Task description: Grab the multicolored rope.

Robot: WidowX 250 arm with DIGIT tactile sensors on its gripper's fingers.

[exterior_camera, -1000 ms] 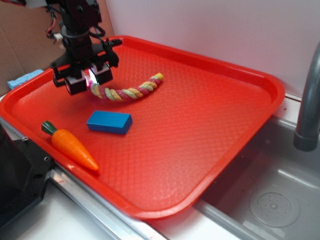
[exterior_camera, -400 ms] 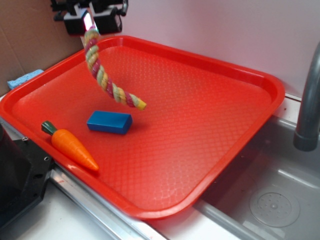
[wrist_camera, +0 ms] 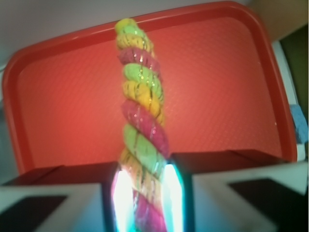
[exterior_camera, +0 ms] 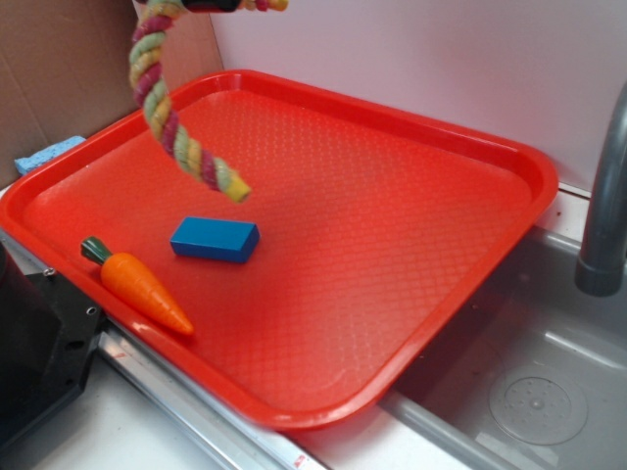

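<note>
Clamping the multicolored rope (wrist_camera: 141, 145) between its two fingers, your gripper (wrist_camera: 144, 200) shows plainly in the wrist view: the pads press on the twisted strands from both sides, with bright glare along their inner faces. From that grip the rope runs away from the camera over the red tray (wrist_camera: 58, 96), its pink-red, yellow and pale green twists sharp near the fingers and softer toward the free end.

In the exterior view you see almost nothing of the gripper, only a dark sliver at the top edge. The rope (exterior_camera: 167, 108) hangs from there, clear of the tray (exterior_camera: 392, 245), curving down and to the right, and its yellowish free tip ends in the air above the blue block (exterior_camera: 215, 239). A short stub of rope also sticks out to the right at the top edge.

On the tray, the blue block lies flat near the left front part, and the orange toy carrot (exterior_camera: 140, 284) rests just beside the front left rim, green top pointing left. A blue sponge (exterior_camera: 44, 154) sits off the tray at the far left, and a grey faucet pipe (exterior_camera: 602, 196) stands by the sink on the right.
</note>
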